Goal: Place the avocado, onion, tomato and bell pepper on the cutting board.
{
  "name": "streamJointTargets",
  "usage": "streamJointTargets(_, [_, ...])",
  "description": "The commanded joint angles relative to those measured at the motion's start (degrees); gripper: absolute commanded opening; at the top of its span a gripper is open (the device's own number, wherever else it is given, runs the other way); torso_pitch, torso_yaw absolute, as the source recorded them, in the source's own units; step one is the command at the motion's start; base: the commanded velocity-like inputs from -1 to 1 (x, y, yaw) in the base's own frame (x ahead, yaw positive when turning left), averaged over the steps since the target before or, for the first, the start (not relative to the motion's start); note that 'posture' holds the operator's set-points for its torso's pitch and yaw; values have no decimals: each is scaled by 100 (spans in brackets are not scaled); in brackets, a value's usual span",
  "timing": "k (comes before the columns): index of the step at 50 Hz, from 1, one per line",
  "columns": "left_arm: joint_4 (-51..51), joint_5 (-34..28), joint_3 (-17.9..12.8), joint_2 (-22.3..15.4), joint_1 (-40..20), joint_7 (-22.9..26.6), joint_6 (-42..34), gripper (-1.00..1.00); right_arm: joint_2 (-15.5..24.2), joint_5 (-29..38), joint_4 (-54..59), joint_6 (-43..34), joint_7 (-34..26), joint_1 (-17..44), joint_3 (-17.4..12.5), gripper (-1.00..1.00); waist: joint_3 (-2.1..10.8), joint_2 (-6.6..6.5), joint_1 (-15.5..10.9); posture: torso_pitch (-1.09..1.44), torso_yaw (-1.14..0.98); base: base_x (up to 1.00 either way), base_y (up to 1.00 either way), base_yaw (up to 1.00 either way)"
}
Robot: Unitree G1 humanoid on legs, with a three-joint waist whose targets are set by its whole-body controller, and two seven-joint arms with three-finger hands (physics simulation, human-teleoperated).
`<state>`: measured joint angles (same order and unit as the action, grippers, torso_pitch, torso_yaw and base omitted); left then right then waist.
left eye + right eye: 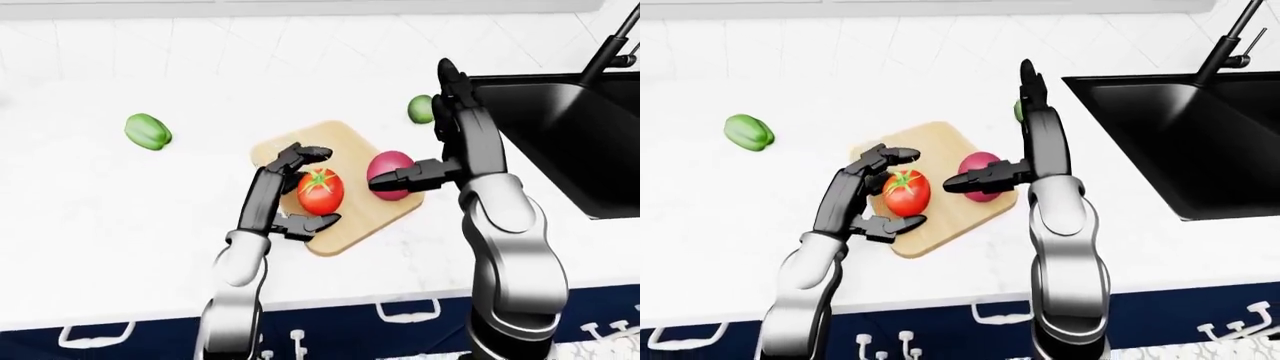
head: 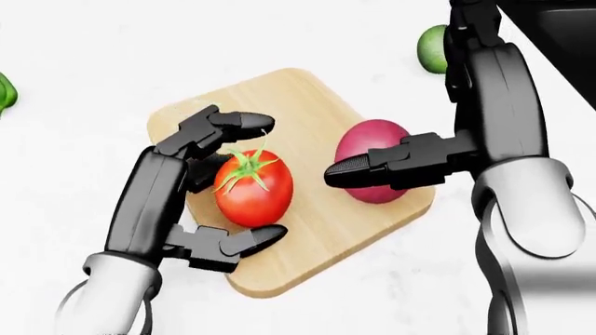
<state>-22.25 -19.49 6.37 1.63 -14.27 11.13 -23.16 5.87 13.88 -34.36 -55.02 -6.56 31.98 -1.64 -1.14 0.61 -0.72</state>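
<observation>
While the left hand (image 2: 228,185) cups the tomato (image 2: 253,190) with spread fingers (stem up) on the cutting board (image 2: 307,118), the right hand (image 2: 372,167), unclenched, hovers beside the onion (image 2: 368,143). Avocado (image 1: 421,109) and bell pepper (image 1: 148,131) lie toward the table's (image 1: 90,195) far edge.

A black sink (image 1: 1180,142) with a black faucet (image 1: 1230,41) sits in the white counter (image 1: 700,202).
</observation>
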Motion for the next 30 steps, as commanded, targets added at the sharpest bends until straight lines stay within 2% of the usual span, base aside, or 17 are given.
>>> streamJointTargets(1, [-167,3,-3,7,-140,-34,128,37,31,29,-141,170,30,157,-29,100,112,4,4,0,0,0,0,0])
streamJointTargets(4, [-167,8,-7,7,-152,-29,127,51,39,30,-145,147,17,188,-33,100,116,4,10,0,0,0,0,0])
streamJointTargets(5, [-171,0,-3,5,-153,-31,127,71,43,33,-160,136,15,185,-37,100,117,4,11,0,0,0,0,0])
streamJointTargets(6, [-168,0,-3,3,-151,-26,130,75,50,33,-178,124,5,181,-37,100,119,4,13,0,0,0,0,0])
streamJointTargets(7, [-166,-1,-13,2,-157,-30,130,89,53,34,-200,103,-1,184,-42,100,120,4,13,0,0,0,0,0])
streamJointTargets(11, [-174,-10,-24,-11,-147,-27,140,100,54,36,-210,117,-3,154,-39,100,131,3,14,0,0,0,0,0])
streamJointTargets(30, [-582,-120,-154,-89,-472,77,-333,100,21,70,-154,225,-7,87,-18,100,165,-1,25,0,0,0,0,0])
